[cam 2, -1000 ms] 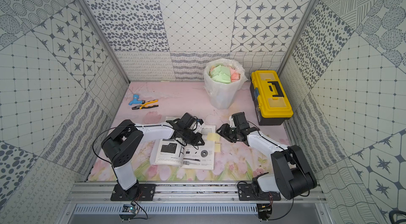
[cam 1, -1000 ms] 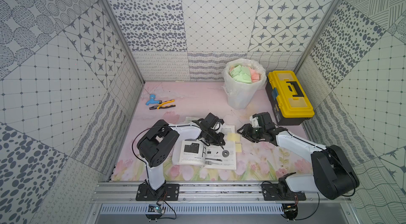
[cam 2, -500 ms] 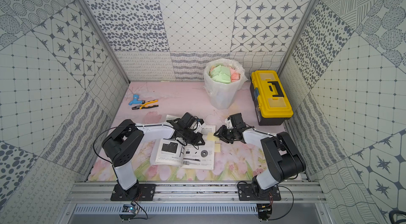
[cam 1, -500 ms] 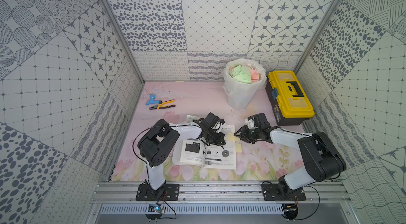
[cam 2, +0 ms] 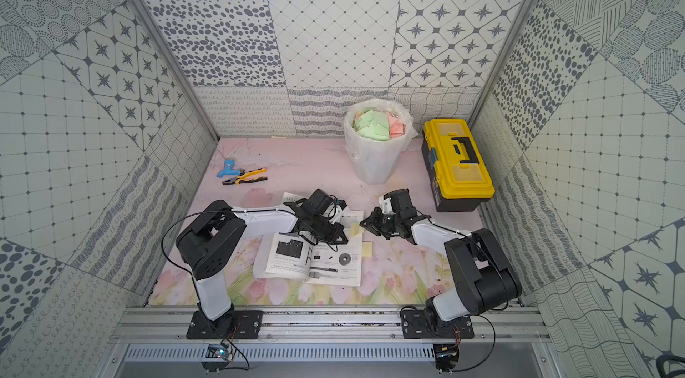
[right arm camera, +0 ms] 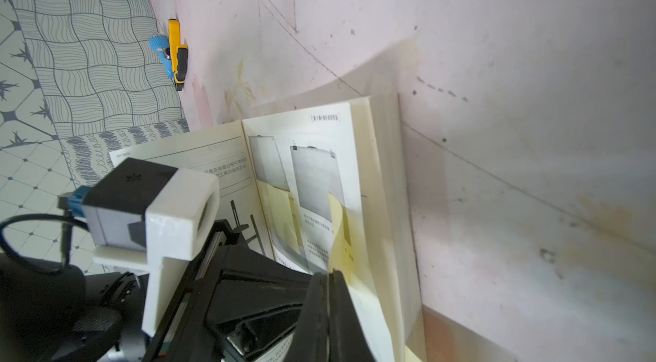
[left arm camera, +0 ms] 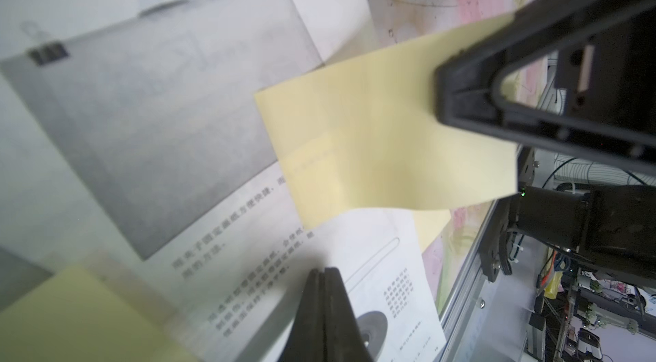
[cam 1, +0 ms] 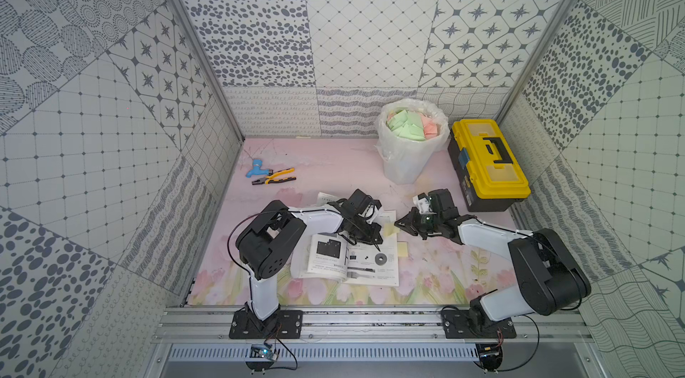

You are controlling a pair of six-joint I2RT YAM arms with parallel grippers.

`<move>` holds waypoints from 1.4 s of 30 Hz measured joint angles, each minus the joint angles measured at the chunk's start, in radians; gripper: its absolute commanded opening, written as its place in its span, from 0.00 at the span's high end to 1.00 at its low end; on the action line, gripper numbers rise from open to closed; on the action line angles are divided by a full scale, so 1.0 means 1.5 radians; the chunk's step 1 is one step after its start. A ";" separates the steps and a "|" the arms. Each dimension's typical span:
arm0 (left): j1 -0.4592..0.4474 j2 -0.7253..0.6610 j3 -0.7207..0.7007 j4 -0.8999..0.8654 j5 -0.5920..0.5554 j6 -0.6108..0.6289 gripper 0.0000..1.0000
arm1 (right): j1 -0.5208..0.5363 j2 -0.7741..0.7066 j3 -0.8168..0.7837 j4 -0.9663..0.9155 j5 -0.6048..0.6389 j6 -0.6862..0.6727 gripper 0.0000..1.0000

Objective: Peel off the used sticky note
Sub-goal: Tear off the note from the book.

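Half done, seemingly: clamping the right gripper [right arm camera: 328, 282] on the sticky note [left arm camera: 372, 136], holding it raised over the outer edge of the booklet [cam 1: 370, 272]; pinning the page with the left gripper [left arm camera: 323, 276], jaws together, empty; leaving the glued strip to pull free.

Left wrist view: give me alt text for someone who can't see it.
A pale yellow sticky note is pinched at one edge by the black right gripper and curls up off the open booklet. The left gripper, shut and empty, sits close over the printed page.
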 measured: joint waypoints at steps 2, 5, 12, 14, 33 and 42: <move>-0.001 0.002 0.002 0.000 0.000 0.000 0.98 | 0.000 0.000 -0.009 0.021 -0.002 0.022 1.00; -0.001 0.002 0.002 0.000 0.000 0.000 0.99 | 0.000 0.000 -0.026 0.057 -0.003 0.060 1.00; -0.001 0.002 0.002 0.000 0.000 0.001 1.00 | 0.000 0.002 -0.059 0.126 0.005 0.150 1.00; -0.001 0.002 0.002 0.000 0.000 0.001 1.00 | 0.000 0.002 -0.066 0.138 0.010 0.171 1.00; -0.001 0.001 -0.002 0.003 0.000 0.013 1.00 | -0.001 0.020 -0.079 0.223 0.058 0.271 1.00; -0.001 0.001 -0.003 0.004 0.000 0.016 1.00 | -0.017 0.019 -0.079 0.238 0.061 0.286 1.00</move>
